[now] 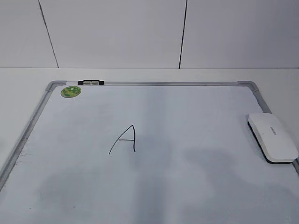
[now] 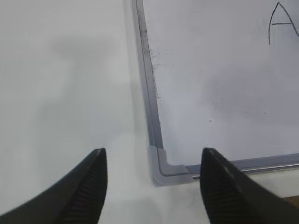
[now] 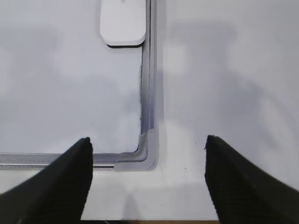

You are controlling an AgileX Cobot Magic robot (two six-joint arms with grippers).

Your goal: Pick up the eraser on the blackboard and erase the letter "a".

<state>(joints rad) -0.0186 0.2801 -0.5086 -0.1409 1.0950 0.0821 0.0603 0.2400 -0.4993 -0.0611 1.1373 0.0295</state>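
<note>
The left gripper (image 2: pixel 152 179) hangs with its two dark ribbed fingers (image 2: pixel 88 186) spread well apart and nothing between them, above a near rounded grey corner of the large white dry-erase blackboard (image 2: pixel 219 93) with its grey metal frame, which lies flat on the pale surface (image 2: pixel 65 84). The right gripper (image 3: pixel 147 175) has its dark fingers (image 3: pixel 70 182) spread wider still, also holding nothing, above the board's other near corner. Just ahead of it, the white oblong plastic eraser (image 3: pixel 123 21) with rounded corners and a dark felt underside lies on the board, tight against the right frame rail; in the exterior view it (image 1: pixel 272 136) sits at the board's right edge, its near end reaching the frame, and carries a small grey mark on top that may be a brand name but is too small to read. The only writing on the board is a thin black marker letter (image 1: pixel 124 139), a pointed capital "A", near the middle and well apart from the eraser. A round green sticker (image 1: pixel 71 91) sits in the far left corner, its print illegible, and a small black-and-silver clip (image 1: pixel 91 82) rests on the far frame rail just beside it.
</note>
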